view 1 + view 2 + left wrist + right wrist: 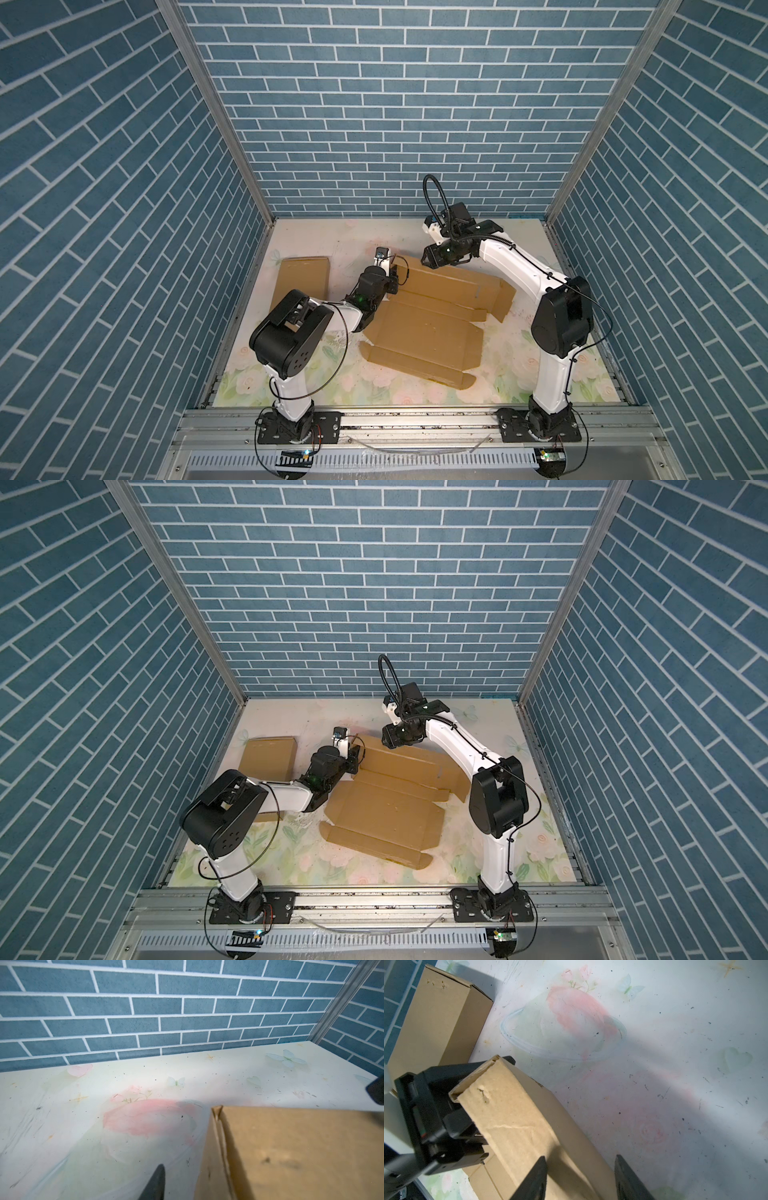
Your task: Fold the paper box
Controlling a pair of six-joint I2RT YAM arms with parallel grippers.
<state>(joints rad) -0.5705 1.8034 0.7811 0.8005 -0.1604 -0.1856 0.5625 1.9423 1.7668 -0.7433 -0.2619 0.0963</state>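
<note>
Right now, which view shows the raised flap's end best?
The right wrist view: the flap is in its lower left, sharp, with its layered end edge plain. The left wrist view has it close but blurred. In both top views it is small, its end next to the left arm.

Flower-printed tabletop inside blue brick-patterned walls, closed brown carton near its left edge.

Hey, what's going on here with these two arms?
Two robot arms are folding a flat cardboard box blank on a floral table. Its far panel is folded up. The left gripper is at that panel's end, and the right gripper straddles it, jaws open. Another folded box lies far left.
</note>
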